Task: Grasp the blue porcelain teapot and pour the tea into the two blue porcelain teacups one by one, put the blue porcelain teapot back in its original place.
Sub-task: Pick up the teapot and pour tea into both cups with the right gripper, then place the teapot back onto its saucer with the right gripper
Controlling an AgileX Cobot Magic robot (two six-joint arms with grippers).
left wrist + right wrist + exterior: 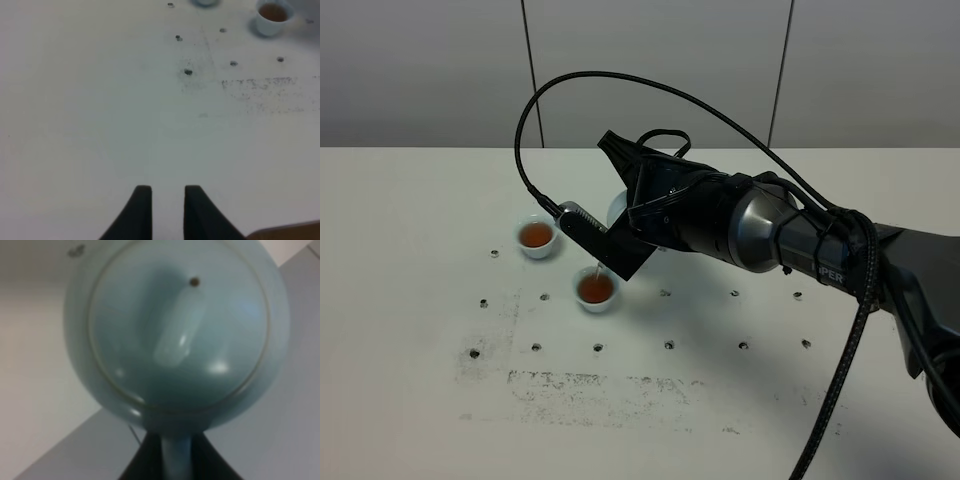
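My right gripper (610, 238) reaches across the middle and is shut on the loop handle of the blue porcelain teapot (617, 208), which the arm mostly hides from above. The teapot (175, 330) fills the right wrist view, lid and knob facing the camera, with its handle between the dark fingers (145, 460). It is tipped over the nearer teacup (596, 290), and a thin stream of tea falls into it. The farther teacup (536, 236) holds brown tea too. My left gripper (167, 210) hovers over bare table with nothing between its fingers.
The white table (420, 400) has rows of small screw holes and a scuffed grey patch (610, 385) at the front. A black cable (560, 90) arcs above the right arm. In the left wrist view a tea-filled teacup (272, 17) stands far off.
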